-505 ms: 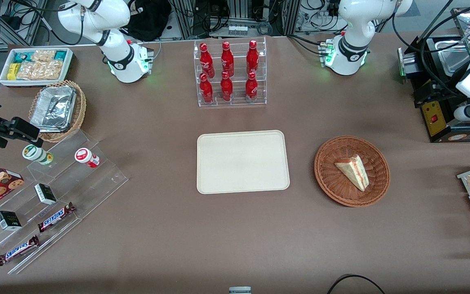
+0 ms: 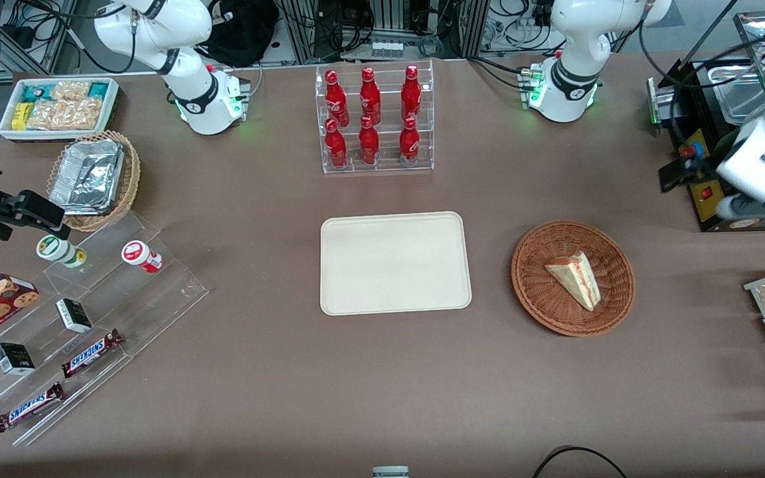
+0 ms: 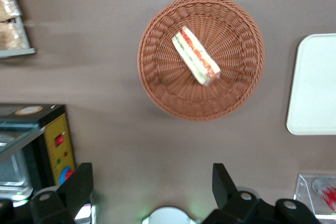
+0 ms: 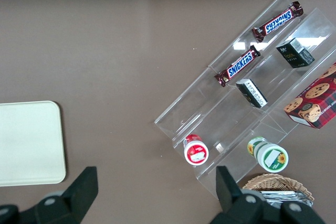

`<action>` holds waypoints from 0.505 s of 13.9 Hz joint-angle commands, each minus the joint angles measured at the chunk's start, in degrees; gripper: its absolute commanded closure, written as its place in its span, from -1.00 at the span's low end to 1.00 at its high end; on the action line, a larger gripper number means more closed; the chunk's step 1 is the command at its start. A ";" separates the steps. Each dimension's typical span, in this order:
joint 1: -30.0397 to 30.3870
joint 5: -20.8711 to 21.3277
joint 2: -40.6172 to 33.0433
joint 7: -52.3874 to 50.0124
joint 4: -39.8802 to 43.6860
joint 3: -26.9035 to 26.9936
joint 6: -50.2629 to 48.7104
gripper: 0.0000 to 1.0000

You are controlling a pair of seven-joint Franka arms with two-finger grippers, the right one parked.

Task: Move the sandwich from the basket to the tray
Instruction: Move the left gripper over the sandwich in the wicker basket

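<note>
Over the bench point(image 2: 382, 372), toward the working arm's end, I've got the gripper point(image 3: 152, 192) hanging high w/ fingers point(image 3: 81, 184) spread wide, nothing between them. It's well apart from the basket point(image 2: 535, 299), farther from the front cam than it. Sandwich point(image 2: 575, 277) lies inside the basket point(image 3: 157, 85), red and green filling edge showing in the wrist view point(image 3: 195, 56). Tray point(image 2: 396, 262) sits bare beside the basket, not touching it, w/ the rack of red bottles point(image 2: 372, 116) farther from the front cam.
</note>
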 commanded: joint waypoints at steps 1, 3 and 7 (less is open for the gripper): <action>0.00 -1.72 -0.73 -4.50 -9.11 -0.21 10.16 -1.00; -0.08 -1.64 -0.99 -12.65 -17.98 -1.35 23.67 -1.00; -0.26 -1.73 -0.47 -33.73 -29.25 -2.23 42.16 -1.00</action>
